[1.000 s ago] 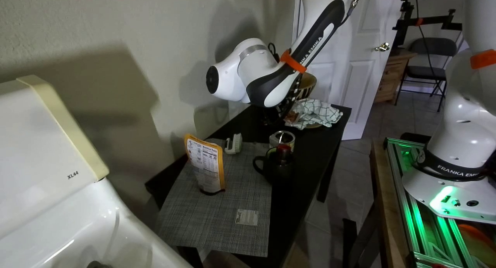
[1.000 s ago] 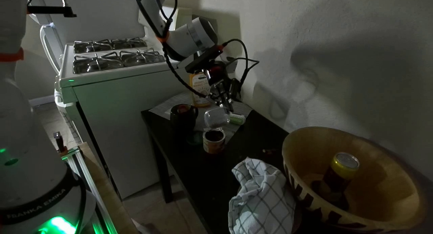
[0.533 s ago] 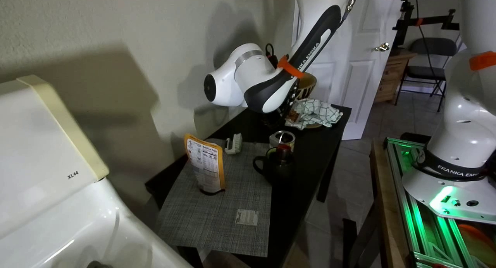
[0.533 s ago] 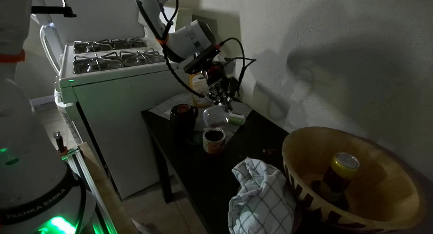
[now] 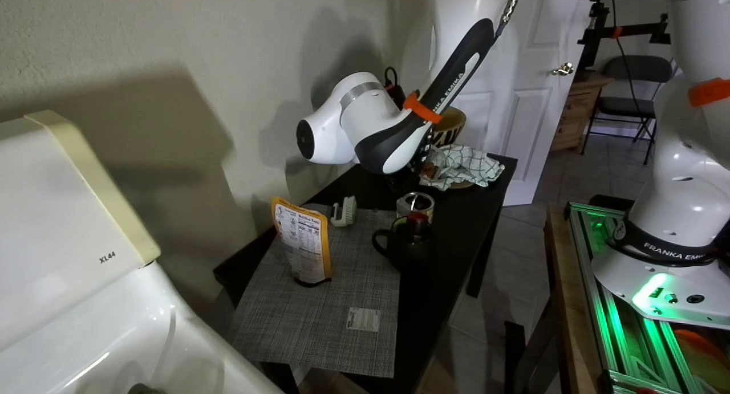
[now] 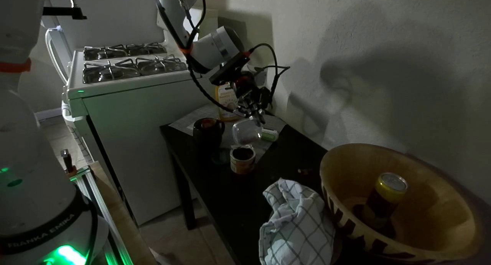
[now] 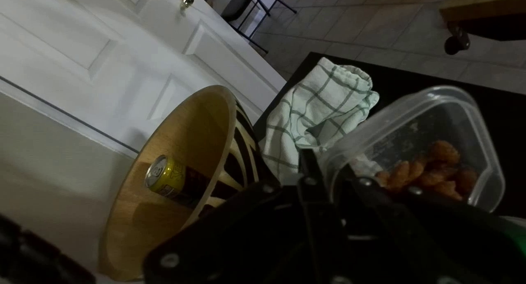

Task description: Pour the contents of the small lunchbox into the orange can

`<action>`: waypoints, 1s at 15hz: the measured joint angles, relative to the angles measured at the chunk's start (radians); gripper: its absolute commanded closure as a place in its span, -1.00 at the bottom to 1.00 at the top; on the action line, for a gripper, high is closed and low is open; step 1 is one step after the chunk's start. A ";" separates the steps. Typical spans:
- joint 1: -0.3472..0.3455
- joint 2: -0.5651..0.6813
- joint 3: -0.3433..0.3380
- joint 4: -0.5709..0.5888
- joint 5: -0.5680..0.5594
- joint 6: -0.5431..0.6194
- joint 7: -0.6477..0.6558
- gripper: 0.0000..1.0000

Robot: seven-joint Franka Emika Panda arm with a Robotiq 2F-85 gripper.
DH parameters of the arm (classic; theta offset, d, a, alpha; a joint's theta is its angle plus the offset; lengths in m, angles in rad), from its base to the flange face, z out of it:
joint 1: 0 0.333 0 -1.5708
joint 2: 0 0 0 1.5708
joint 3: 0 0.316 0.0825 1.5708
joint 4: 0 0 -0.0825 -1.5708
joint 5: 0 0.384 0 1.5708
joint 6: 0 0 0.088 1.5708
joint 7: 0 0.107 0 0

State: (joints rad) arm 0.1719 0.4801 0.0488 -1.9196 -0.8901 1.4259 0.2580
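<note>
My gripper [image 7: 326, 169] is shut on one wall of the small clear plastic lunchbox [image 7: 411, 132]. Several orange-brown lumps [image 7: 441, 169] lie inside, gathered toward its right side in the wrist view. In an exterior view the gripper [image 6: 259, 117] holds the lunchbox [image 6: 245, 131] tilted in the air, just above and behind the orange can [image 6: 243, 166] in the picture. The can stands upright on the black table with its top open and looks dark inside. It also shows in an exterior view [image 5: 405, 208], partly behind the dark mug. There my arm hides the gripper.
The dark mug [image 6: 207, 136] stands beside the can. An orange-yellow pouch [image 5: 302, 240] and a brush [image 5: 344, 212] are on the grey placemat [image 5: 319, 325]. A checked towel [image 6: 297, 223] and a wooden bowl [image 6: 422, 173] holding a yellow-topped can [image 6: 391, 186] are on the bowl's side of the table.
The arm has lowered and shifted slightly left in an exterior view. The lunchbox, still held, has turned slightly and stayed near the can. The objects on the table have not moved.
</note>
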 measured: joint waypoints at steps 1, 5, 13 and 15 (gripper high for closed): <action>0.001 0.005 0.001 0.007 -0.003 -0.008 0.000 0.94; 0.015 0.029 0.004 0.042 -0.012 -0.074 0.000 0.94; 0.040 0.083 0.011 0.097 -0.056 -0.185 0.000 0.94; 0.044 0.098 0.011 0.109 -0.069 -0.218 -0.002 0.94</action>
State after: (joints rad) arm 0.2158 0.5786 0.0598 -1.8107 -0.9589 1.2074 0.2563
